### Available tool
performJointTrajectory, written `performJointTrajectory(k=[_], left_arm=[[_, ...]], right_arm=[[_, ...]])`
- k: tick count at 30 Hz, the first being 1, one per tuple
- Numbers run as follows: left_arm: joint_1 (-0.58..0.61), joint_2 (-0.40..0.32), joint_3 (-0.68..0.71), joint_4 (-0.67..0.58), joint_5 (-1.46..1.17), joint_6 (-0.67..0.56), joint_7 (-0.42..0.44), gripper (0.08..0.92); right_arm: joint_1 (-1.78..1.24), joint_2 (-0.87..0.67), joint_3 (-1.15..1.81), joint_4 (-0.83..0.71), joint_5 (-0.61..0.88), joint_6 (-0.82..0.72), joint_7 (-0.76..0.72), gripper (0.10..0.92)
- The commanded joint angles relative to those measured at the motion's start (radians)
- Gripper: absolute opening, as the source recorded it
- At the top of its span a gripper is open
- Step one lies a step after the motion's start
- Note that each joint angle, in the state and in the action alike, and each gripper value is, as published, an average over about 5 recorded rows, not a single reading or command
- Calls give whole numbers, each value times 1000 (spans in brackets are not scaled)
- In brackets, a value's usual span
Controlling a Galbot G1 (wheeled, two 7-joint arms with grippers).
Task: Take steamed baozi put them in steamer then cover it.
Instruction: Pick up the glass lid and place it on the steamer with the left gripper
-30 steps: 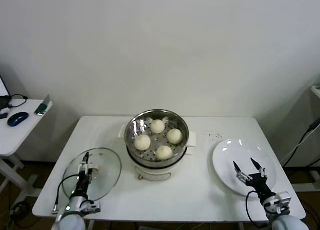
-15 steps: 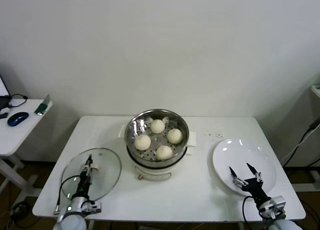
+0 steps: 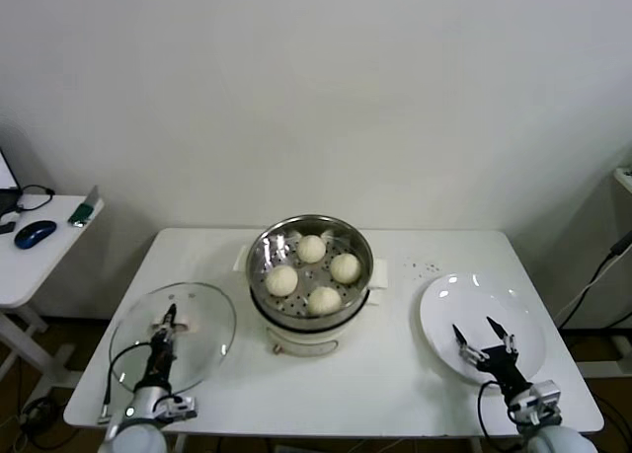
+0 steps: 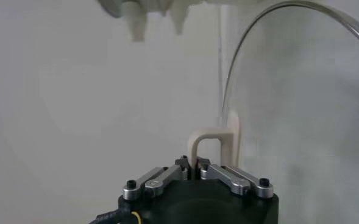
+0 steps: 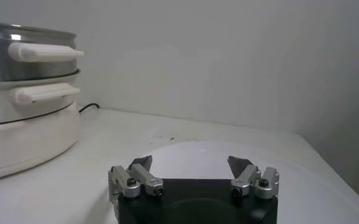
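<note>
Glass cover (image 3: pixel 174 337), metal-rimmed, is clamped at its cream handle (image 4: pixel 214 145) by the left gripper (image 3: pixel 168 325); right gripper (image 3: pixel 483 339) gapes.

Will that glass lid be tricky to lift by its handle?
Probably a bit. The lid looks rigid and fragile, being clear glass. The left gripper is shut on only its thin handle, so the wide disc may tilt or swing.
</note>
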Motion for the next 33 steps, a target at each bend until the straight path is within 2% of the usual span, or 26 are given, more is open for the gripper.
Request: performJointTrajectory(k=[1,5,11,15,19,24,33], left_arm=[[135,84,-11,-347,-17,236,78,147],[163,146,-11,-460,-20,320,115,147],[152,278,20,-587,-59,428,163,147],[98,355,75,-604,-74,483,199,147],[-5,388,156,-602,-94,540,266,147],[-203,366,352,-586,-83,610,359,147],[-473,189,614,-444,36,618,504,147]], right_arm=[[36,-7,-9,-20,-11,0,9,823],[62,-12,-21,-29,-17,-2,16,823],[92,-25,-46,-33,-27,-11,28,823],[116,-33,-65,-39,-33,-16,36,823],[147,-37,-94,-49,-37,-23,44,823],[184,-37,-134,-67,-46,-30,48,823],[229,-43,-171,-97,-58,-28,50,823]])
